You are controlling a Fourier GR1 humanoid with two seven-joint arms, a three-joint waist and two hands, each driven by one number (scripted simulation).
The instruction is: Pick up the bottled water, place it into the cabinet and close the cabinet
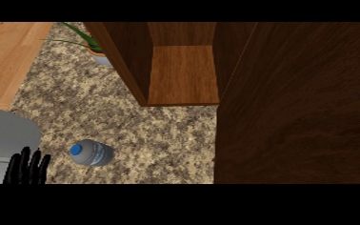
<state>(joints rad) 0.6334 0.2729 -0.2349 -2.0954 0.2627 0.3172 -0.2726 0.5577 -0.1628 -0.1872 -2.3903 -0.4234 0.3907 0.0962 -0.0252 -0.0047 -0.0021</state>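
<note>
- Bottled water [92,152], blue cap, stands on the speckled stone counter [141,124], lower left, in front of the open cabinet [183,71].
- Left hand [26,168] at lower-left edge, fingers straight up and slightly spread, holding nothing, just beside the bottle.
- Cabinet door [288,105] swung open, filling the right side.
- Potted plant [95,47] behind the cabinet's left wall.

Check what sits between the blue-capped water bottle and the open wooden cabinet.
Nothing: in the head view, only bare speckled granite counter separates the blue-capped water bottle from the open wooden cabinet.
</note>
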